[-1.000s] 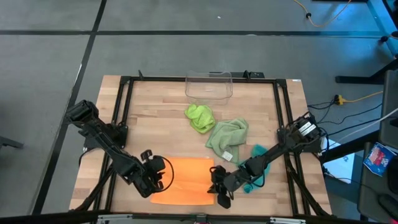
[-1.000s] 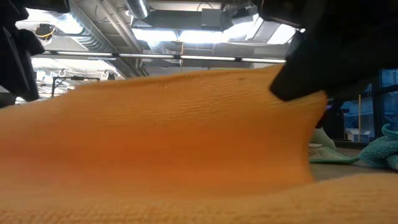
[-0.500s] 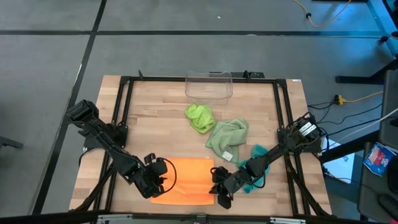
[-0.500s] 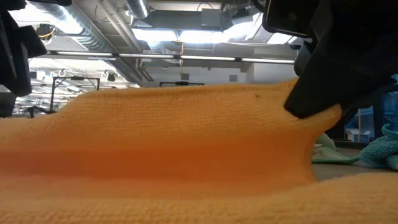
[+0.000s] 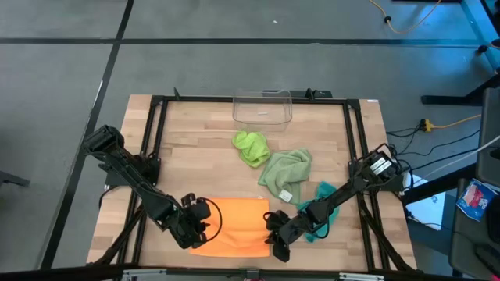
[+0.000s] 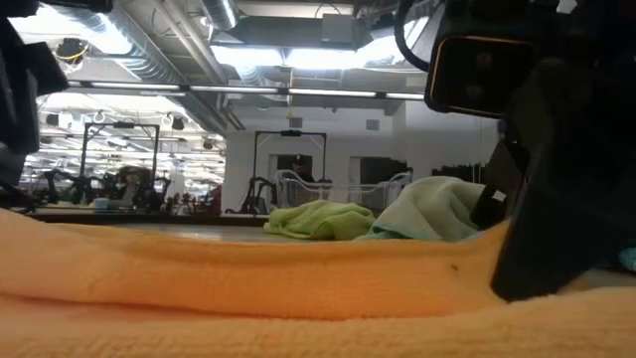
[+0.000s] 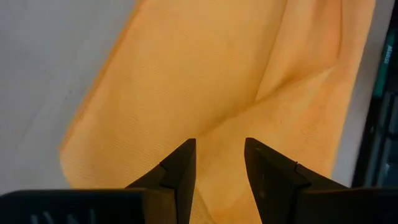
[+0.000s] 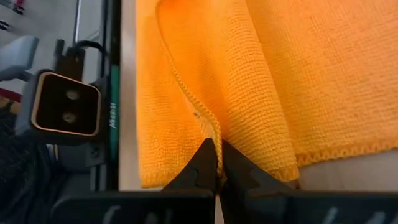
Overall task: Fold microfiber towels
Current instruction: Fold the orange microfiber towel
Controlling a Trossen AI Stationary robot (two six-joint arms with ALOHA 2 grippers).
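Note:
The orange towel (image 5: 238,222) lies folded near the table's front edge, its upper layer sagging low over the lower one (image 6: 248,288). My right gripper (image 5: 275,238) is at its right end, shut on its edge (image 8: 217,158). My left gripper (image 5: 207,226) stands open over the towel's left end (image 7: 219,152), with orange cloth showing in the gap between its fingers. The lime green towel (image 5: 251,147), the sage green towel (image 5: 285,173) and the teal towel (image 5: 322,209) lie crumpled farther back and to the right. My right gripper pinches the orange towel's stitched hem (image 8: 214,140) between its two shut fingers, at the right end of the upper layer. It comes slanting down from the table's right. The held layer droops slack onto the layer under it. My left gripper: its fingertips are held above the towel, not touching it.
A clear plastic bin (image 5: 262,108) stands at the table's far edge. The wooden table (image 5: 195,156) has a black frame around it. A small camera (image 8: 65,112) sits at the near edge, just in front of the orange towel.
My right gripper has sunk toward the table with the orange towel's edge. The upper layer, which stood tall across the low view, has come down onto the lower layer, so the green towels behind it now show.

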